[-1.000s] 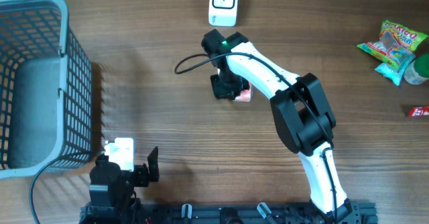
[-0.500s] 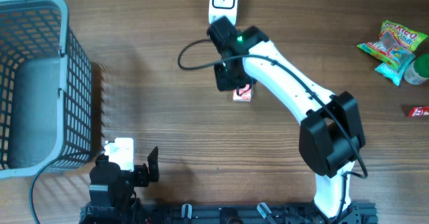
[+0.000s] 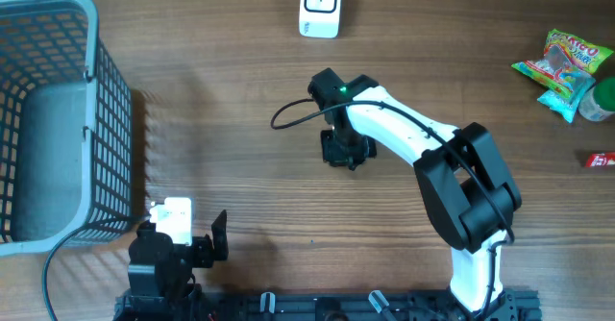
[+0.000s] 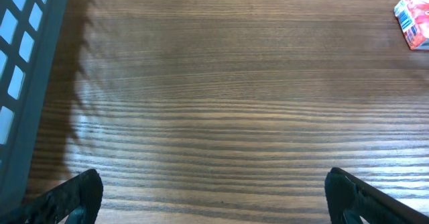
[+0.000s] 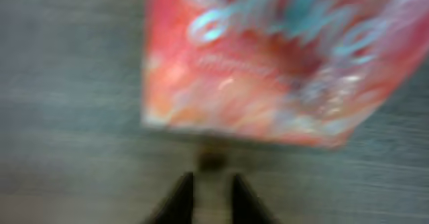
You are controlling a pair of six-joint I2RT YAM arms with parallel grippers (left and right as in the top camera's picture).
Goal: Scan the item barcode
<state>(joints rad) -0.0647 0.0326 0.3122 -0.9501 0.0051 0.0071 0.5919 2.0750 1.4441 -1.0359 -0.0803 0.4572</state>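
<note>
Nearest, the left gripper (image 4: 213,184) is held wide open, empty. Mid-table, the right gripper (image 5: 211,190) is seen narrowly parted, and the red packet (image 5: 268,56) lies just beyond its 2 tips, apparently unpinched. Farthest, the scanner (image 3: 320,6) stands well apart, and no scan can be confirmed.

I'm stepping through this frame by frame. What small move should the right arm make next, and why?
Probably reach for the packet, opening a little wider. The right gripper has stayed mid-table, its fingers are slightly parted, and the red packet seems to lie on the table just past them, not yet picked up.
</note>
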